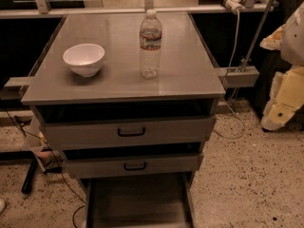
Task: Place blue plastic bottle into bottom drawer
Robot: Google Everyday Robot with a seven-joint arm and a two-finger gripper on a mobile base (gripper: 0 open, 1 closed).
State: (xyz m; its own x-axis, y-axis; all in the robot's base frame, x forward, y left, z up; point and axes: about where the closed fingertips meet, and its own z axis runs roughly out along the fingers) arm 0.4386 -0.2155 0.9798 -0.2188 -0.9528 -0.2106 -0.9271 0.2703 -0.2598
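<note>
The blue plastic bottle stands upright on the grey cabinet top, right of centre. It is clear, with a white cap and a red-white-bluish label band. The bottom drawer is pulled out at the foot of the cabinet and shows a dark flat interior with thin side rails. My gripper hangs at the right edge of the view, beside the cabinet and higher than its top. It is well apart from the bottle and holds nothing that I can see.
A white bowl sits on the cabinet top, left of the bottle. Two drawers with black handles are partly open above the bottom drawer. Cables and a black object lie on the speckled floor at the left. A metal frame stands at the right.
</note>
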